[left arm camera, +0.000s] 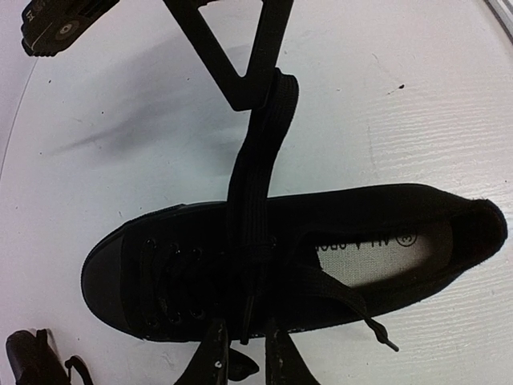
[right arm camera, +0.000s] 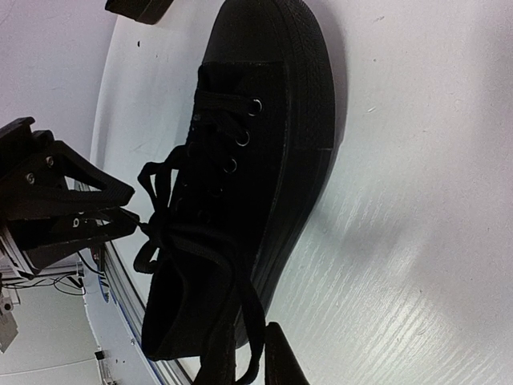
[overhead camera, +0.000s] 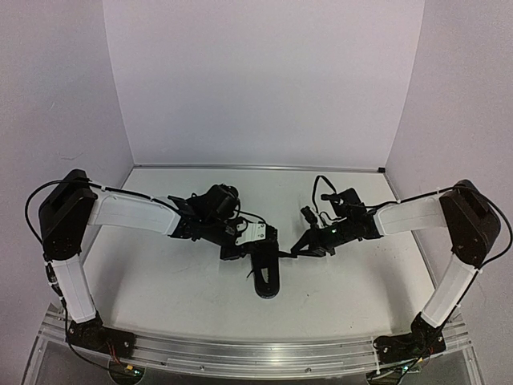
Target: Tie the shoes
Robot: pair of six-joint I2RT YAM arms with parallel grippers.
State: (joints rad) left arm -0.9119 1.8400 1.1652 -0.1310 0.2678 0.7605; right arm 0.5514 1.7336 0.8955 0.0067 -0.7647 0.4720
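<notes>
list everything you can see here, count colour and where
shoe: one in view, all black, on the table between the two arms
laces: two strands, black, pulled out from the shoe to either side
insole: one, pale grey with print, inside the shoe's heel
table: one, white, under everything
backdrop: three panels, white, behind and beside the table
rail: one, silver, along the near edge
left arm: one, white and black, reaching in from the left
right arm: one, white and black, reaching in from the right
left fingers: black, pinching the laces
right fingers: black, pinching the laces
</notes>
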